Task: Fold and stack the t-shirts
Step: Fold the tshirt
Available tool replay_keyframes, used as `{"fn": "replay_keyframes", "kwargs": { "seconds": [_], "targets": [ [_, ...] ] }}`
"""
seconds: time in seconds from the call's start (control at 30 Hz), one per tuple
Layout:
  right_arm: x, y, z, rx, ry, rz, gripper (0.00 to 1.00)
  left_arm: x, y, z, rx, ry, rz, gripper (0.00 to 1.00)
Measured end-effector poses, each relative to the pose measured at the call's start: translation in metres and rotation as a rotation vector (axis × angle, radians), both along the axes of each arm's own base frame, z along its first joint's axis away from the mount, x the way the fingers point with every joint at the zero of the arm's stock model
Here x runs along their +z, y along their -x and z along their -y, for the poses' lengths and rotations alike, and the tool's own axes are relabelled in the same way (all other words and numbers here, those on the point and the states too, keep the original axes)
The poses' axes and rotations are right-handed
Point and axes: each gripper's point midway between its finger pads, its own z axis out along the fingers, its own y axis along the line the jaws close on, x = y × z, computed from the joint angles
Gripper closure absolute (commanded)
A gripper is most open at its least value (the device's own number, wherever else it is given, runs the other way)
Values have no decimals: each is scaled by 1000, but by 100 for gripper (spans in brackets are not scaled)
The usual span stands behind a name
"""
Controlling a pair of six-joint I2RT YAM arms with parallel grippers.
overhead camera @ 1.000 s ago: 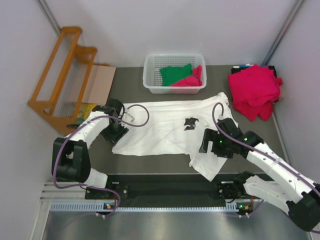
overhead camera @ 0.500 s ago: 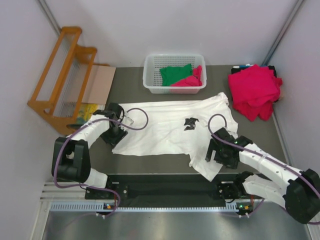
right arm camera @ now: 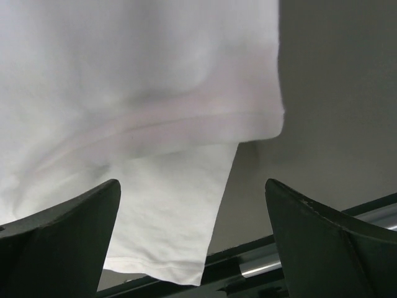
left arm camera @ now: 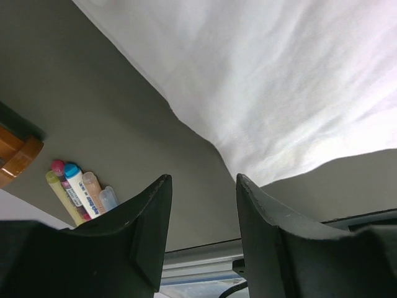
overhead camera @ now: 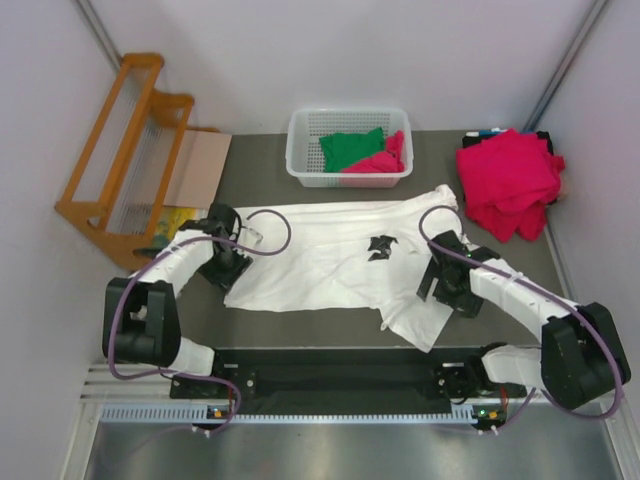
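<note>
A large white t-shirt (overhead camera: 330, 262) with a small black chest print (overhead camera: 381, 246) lies spread flat mid-table. My left gripper (overhead camera: 228, 274) hovers at its left edge, jaws open with only bare table between them (left arm camera: 201, 214); the shirt's hem (left arm camera: 267, 93) lies just ahead. Over the shirt's near right sleeve (right arm camera: 173, 217) my right gripper (overhead camera: 446, 288) stands wide open (right arm camera: 192, 208), holding nothing. Several crimson-pink t-shirts (overhead camera: 508, 182) are piled at the far right. A green t-shirt (overhead camera: 350, 150) and a pink one (overhead camera: 382, 162) lie in the basket.
The white lattice basket (overhead camera: 300, 168) stands at the back centre. A wooden rack (overhead camera: 120, 150) and a cardboard sheet (overhead camera: 198, 165) are at the back left. Markers (left arm camera: 77, 189) lie near the left edge. A black rail (overhead camera: 330, 372) runs along the near edge.
My right gripper came down low over the sleeve, its forearm swinging out to the right. The left gripper narrowed slightly and hardly moved. The shirt lies as before, except that its near right sleeve has shifted slightly.
</note>
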Motion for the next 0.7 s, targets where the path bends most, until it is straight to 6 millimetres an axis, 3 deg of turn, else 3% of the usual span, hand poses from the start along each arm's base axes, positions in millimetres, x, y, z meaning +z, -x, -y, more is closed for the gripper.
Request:
{"fn": "replay_keyframes", "kwargs": {
  "seconds": [0.13,0.27,0.4,0.7],
  "targets": [
    [14,-14,8,-27,-19,52,0,1,3,7,-7,41,-7,50],
    [25,-17,0,-11,-72,88,0,5,1,19,-16,102,-31,51],
    [28,-16,1,-10,-78,101,0,6,-4,28,-21,152,-35,52],
    [25,-16,20,-49,-15,92,0,-6,8,30,-19,164,-92,52]
  ]
}}
